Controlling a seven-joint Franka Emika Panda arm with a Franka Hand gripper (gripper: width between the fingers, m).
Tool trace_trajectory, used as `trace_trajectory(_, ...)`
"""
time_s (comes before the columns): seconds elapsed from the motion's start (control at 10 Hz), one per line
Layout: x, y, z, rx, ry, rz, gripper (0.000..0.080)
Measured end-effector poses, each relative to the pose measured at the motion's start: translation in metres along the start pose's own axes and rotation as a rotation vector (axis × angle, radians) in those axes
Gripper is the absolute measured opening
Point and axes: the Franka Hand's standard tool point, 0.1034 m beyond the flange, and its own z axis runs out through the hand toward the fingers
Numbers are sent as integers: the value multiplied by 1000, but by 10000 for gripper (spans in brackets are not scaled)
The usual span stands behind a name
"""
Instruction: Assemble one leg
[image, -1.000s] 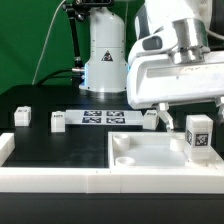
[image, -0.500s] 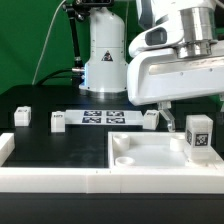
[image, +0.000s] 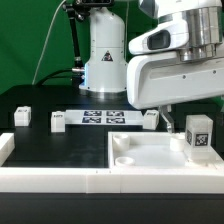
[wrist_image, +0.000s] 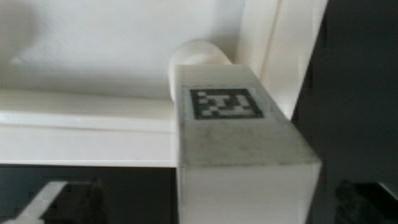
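A leg, a small white peg with a black-and-white tag, stands upright at the near corner of the large white panel on the exterior view's right. My gripper hangs just above it. In the wrist view the leg runs up the middle to the panel's corner. My gripper straddles it, open, with a dark finger well off on one side and a gap on both sides. Three more legs lie on the black table.
The marker board lies flat behind the panel between the loose legs. A white rail runs along the front edge. The arm's white base stands at the back, with a green backdrop at the left.
My gripper and arm have risen a little over the last second. The leg stays standing on the panel corner and has not moved.
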Motion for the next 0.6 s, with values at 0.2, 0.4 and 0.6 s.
trace_trajectory(0.2, 0, 0, 1, -2, 10, 0, 499)
trace_trajectory(0.4, 0, 0, 1, -2, 10, 0, 322)
trace_trajectory(0.6, 0, 0, 1, -1, 10, 18, 291)
